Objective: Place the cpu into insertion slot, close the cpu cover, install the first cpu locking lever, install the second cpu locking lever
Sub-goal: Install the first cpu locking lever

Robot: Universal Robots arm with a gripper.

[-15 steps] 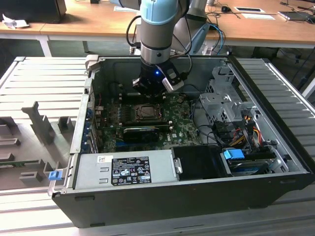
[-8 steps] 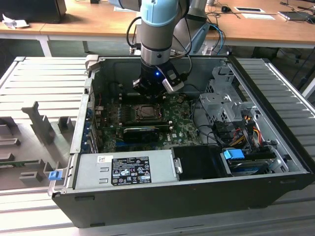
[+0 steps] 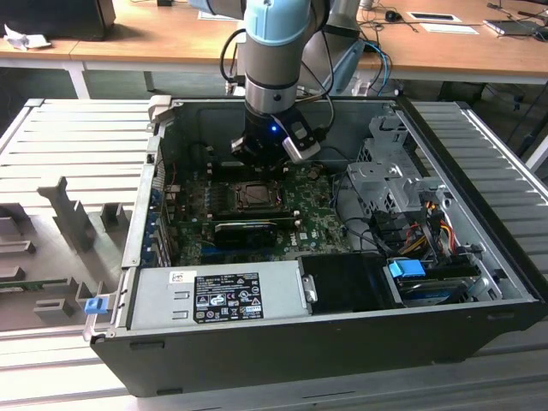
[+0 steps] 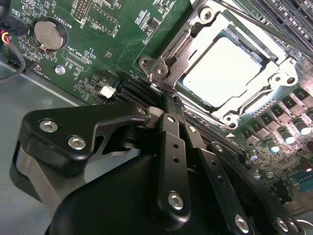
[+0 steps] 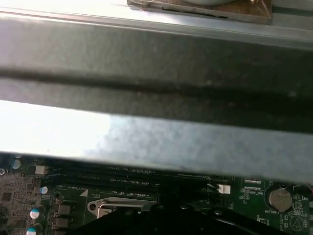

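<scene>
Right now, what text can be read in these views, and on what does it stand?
Black label on the power supply: print too small to read.
White lettering on the green circuit board, second wrist view: mostly too small to read.
"BATTERY" can be read on the board, beside the coin cell.

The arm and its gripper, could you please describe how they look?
The arm is a grey cylinder with a light-blue joint cap and black cables alongside. Its wrist is black, with a small blue light. The gripper is black, with linked fingers held by silver screws.

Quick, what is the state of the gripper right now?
Gripper: shut, holding nothing, beside the corner of the cpu cover.
</scene>
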